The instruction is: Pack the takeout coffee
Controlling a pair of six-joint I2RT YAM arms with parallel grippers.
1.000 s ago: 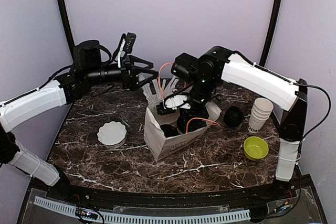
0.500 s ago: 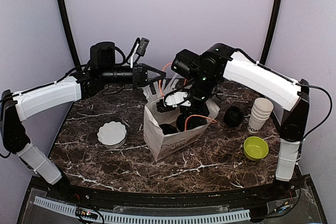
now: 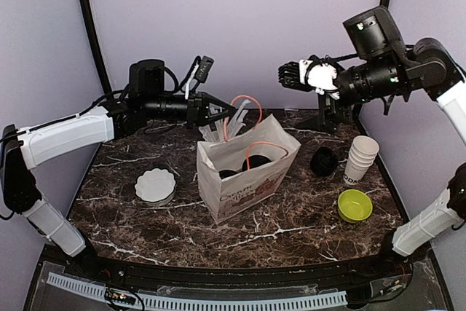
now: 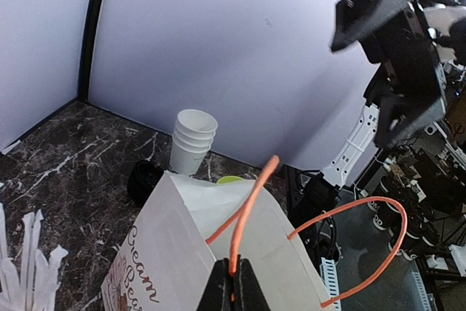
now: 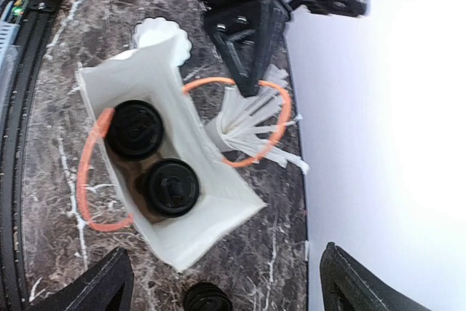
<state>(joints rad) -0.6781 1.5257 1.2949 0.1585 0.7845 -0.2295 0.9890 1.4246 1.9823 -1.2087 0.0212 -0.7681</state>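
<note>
Sitting side by side in the bottom of the paper bag [image 5: 207, 216], the two coffee cups [image 5: 135, 130] show only their black lids from the right wrist view, one lid just beside the other. Both appear upright, so the loading part of the job looks done.

The bag stands open near the middle of the marble table [image 3: 145, 231]. Its mouth gapes, and one orange handle [image 4: 244, 216] is drawn up and back. The left claw [image 4: 234, 282] is pressed together on that handle and pinches the cord just above the bag's rim. The other handle loop hangs free on the near side.

The right claw [image 3: 295, 76] is raised well above and behind the bag, with its fingers spread wide and nothing between them.

Around the bag are a cup of wrapped straws [image 3: 215, 130] just behind it, a white fluted dish [image 3: 155, 185] to its left, and a stack of lidless cups [image 3: 361, 158] and a green bowl [image 3: 354, 205] to its right.

What seems left is gathering the second handle, or closing and lifting the bag; the pictures do not show which is meant.
</note>
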